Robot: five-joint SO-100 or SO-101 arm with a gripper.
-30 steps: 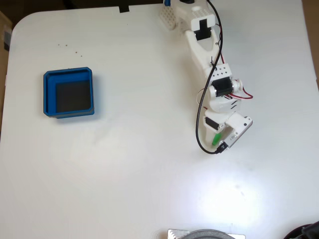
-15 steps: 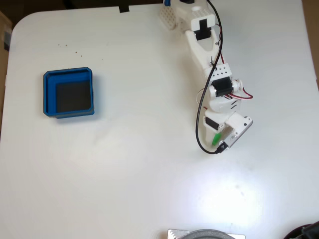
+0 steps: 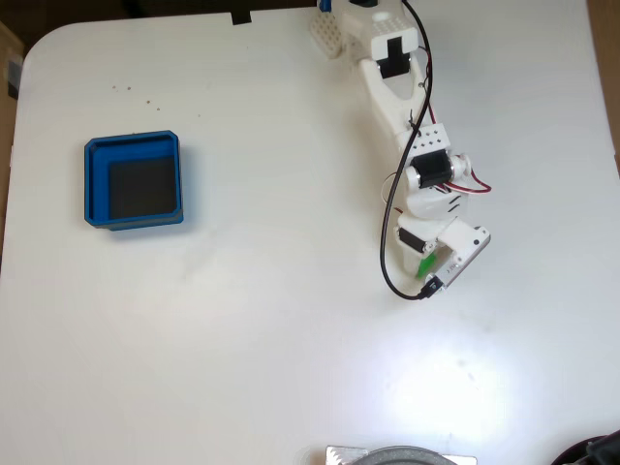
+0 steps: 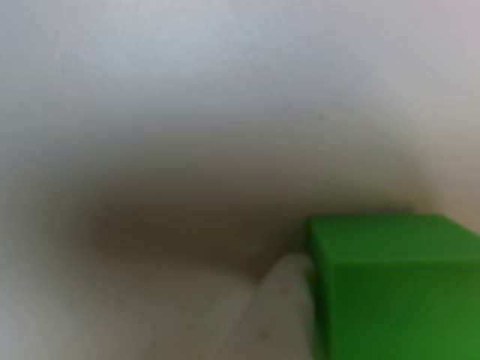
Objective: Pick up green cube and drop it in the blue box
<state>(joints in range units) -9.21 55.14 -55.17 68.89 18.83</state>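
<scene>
The green cube (image 3: pixel 424 263) shows as a small green sliver under the white arm's head, right of the table's middle in the fixed view. My gripper (image 3: pixel 427 268) is lowered over it, its fingers mostly hidden by the wrist. The close other view has the cube (image 4: pixel 390 285) large at the bottom right, with one white finger (image 4: pixel 279 304) pressed against its left face; the second finger is out of frame. The blue box (image 3: pixel 95 184), dark-floored and holding nothing, sits far off at the left of the table.
The white table (image 3: pixel 271 339) runs wide between cube and box. A black cable (image 3: pixel 387 262) loops beside the wrist. A grey round object (image 3: pixel 402 455) pokes in at the bottom edge. The arm's base (image 3: pixel 354 24) stands at the top edge.
The green sliver has shifted slightly up and right under the wrist, and the camera mount nudged a little. The arm and the blue box are otherwise unmoved.
</scene>
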